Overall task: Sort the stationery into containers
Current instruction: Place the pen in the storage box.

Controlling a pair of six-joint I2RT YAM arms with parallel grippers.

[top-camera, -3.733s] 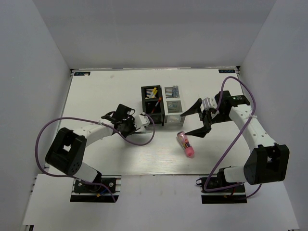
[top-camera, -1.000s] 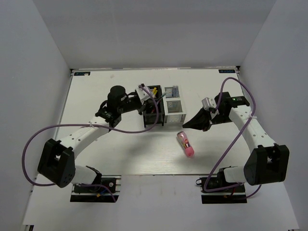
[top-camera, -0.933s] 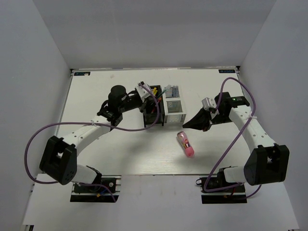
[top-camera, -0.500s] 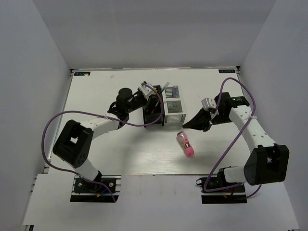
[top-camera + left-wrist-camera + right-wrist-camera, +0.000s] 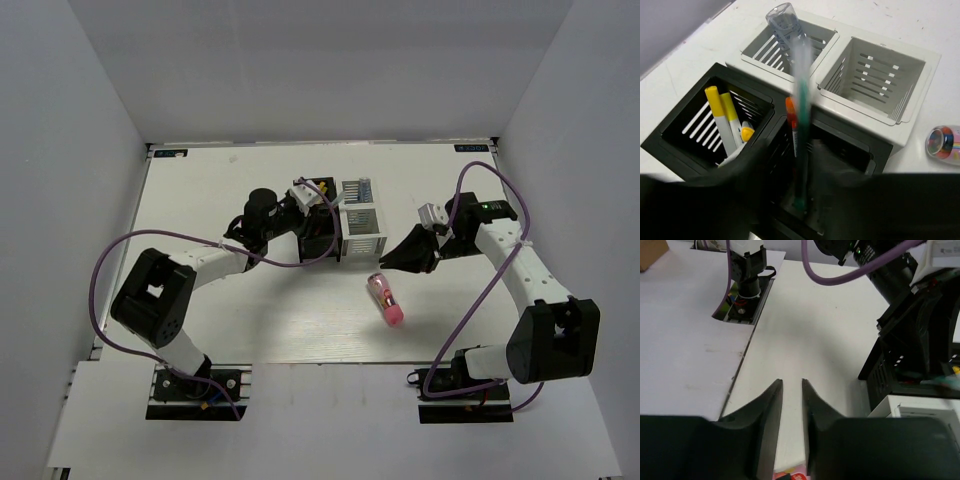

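Left gripper (image 5: 790, 170) just went from clamped to part-open over the bin block (image 5: 362, 236). The dark pen (image 5: 801, 125) dropped, blurred, into its near black bin (image 5: 867, 150). Right gripper (image 5: 791, 405) cracked a narrow gap, empty. Pink tube (image 5: 386, 299) lay right-front of the block, probably next.

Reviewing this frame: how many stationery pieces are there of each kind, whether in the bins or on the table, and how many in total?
Yellow-tipped white markers: 3
Red pen: 1
Dark pen: 1
Clear blue-capped tube: 1
Pink tube: 1
Total: 7
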